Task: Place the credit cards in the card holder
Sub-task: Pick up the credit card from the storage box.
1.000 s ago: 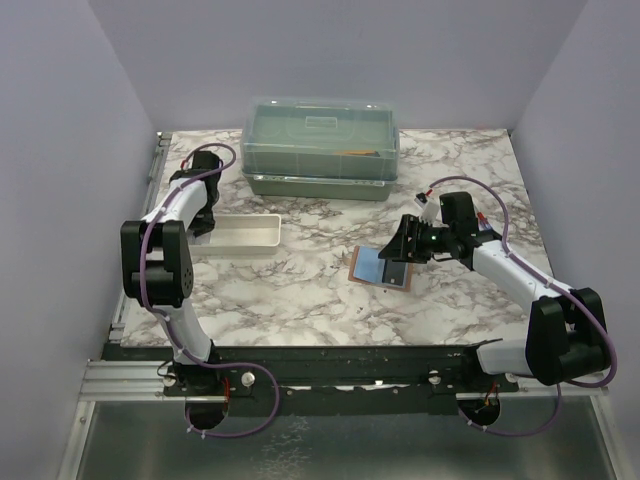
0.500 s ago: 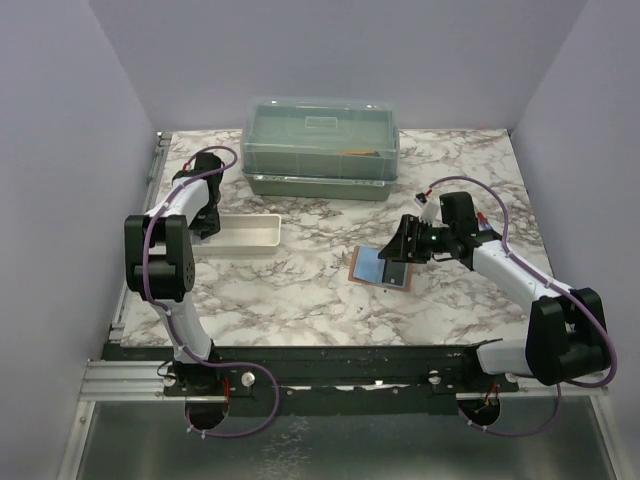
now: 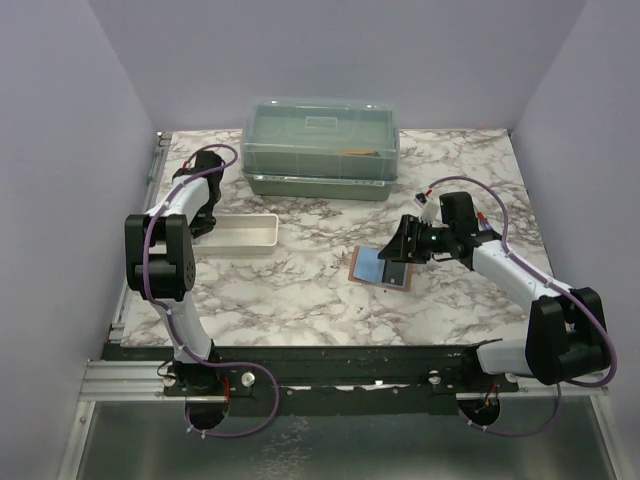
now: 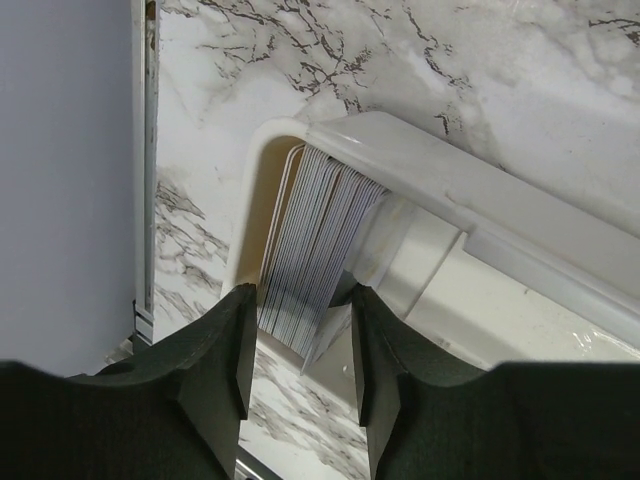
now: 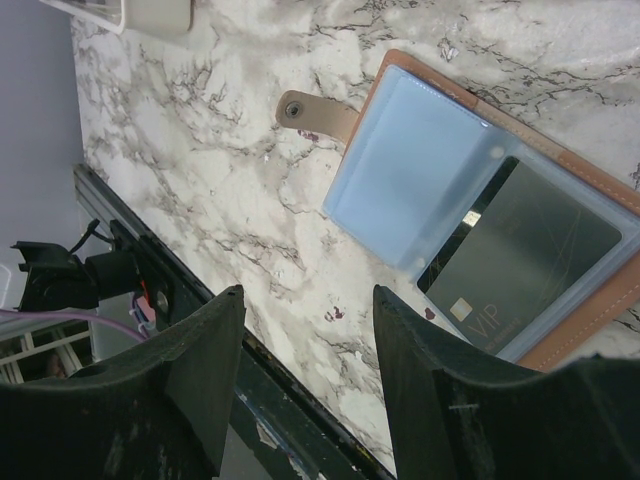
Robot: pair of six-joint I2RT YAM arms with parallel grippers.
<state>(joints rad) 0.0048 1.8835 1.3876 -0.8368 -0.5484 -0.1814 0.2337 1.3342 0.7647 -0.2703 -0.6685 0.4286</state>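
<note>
The credit cards (image 4: 310, 235) stand on edge as a thick stack at the left end of a long white tray (image 4: 480, 200). My left gripper (image 4: 303, 300) straddles the near end of the stack, and its jaws are still part open, with a gap on the stack's right side. One card leans out at the right side. From above, the left gripper (image 3: 200, 226) sits at the tray's (image 3: 250, 232) left end. The card holder (image 5: 420, 170) lies open on the marble, brown with bluish pockets, and a dark card (image 5: 525, 270) is in one pocket. My right gripper (image 5: 308, 295) hangs open just beside the card holder (image 3: 380, 268), holding nothing.
A translucent green lidded box (image 3: 320, 145) stands at the back middle of the table. The table's left rail (image 4: 143, 200) and the purple wall run close beside the tray's end. A dark front rail (image 5: 200, 330) lies under the right gripper.
The left arm has shifted slightly at the tray's end, and its jaws narrowed on the stack. The right arm and the card holder have not moved.
</note>
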